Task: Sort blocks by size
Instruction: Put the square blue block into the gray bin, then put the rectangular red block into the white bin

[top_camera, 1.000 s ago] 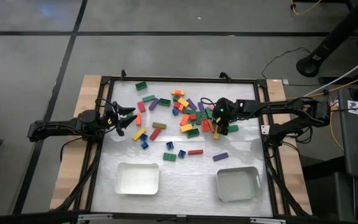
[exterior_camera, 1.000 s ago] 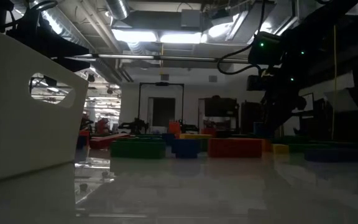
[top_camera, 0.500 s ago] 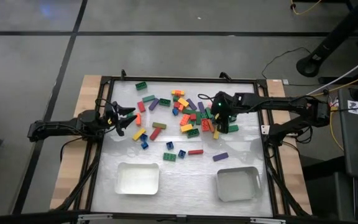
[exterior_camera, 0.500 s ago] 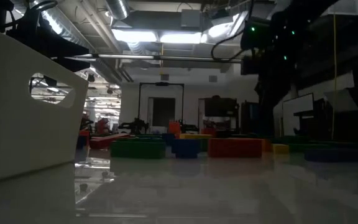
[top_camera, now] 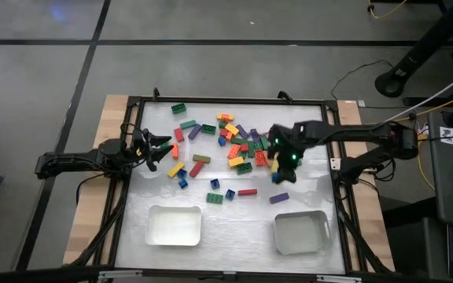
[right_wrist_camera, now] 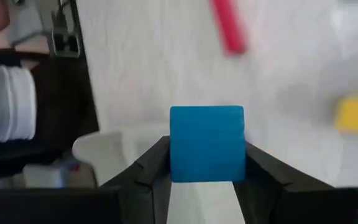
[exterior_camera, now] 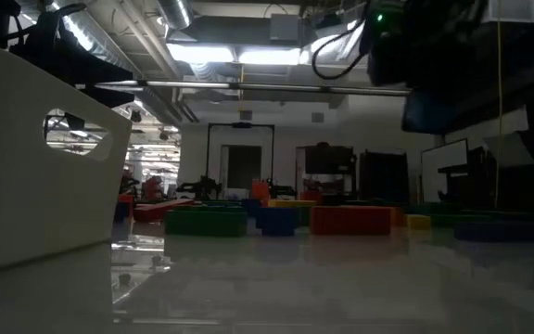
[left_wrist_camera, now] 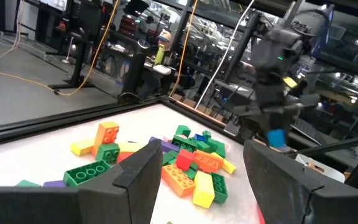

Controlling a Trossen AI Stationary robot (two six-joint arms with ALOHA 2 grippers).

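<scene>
nearest to us on the white table point(top_camera: 242, 216) sit two pale trays, the left tray point(top_camera: 174, 226) and the right tray point(top_camera: 300, 233), side by side and well apart. just beyond them lie a few stray blocks: a purple long block point(top_camera: 278, 198), a red long block point(top_camera: 248, 192), a green block point(top_camera: 215, 197) and a small blue one point(top_camera: 230, 193).

farther in, on the right side, we see the right gripper point(top_camera: 280, 174) raised over the table just near of the main pile. its fingers point(right_wrist_camera: 155, 163) are pinched on a small blue block point(right_wrist_camera: 207, 144), one finger against each side; the block also shows in the left wrist view point(left_wrist_camera: 276, 137), clear of the surface.

the main pile of blocks point(top_camera: 238, 144) spreads across the far middle of the table, red, yellow, green, orange and purple mixed together, with a lone green block point(top_camera: 179, 108) at the far left edge of the spread.

at the left side, level with the pile, the left gripper point(top_camera: 161, 148) waits high over the table, its fingers spread wide with nothing between them.
</scene>
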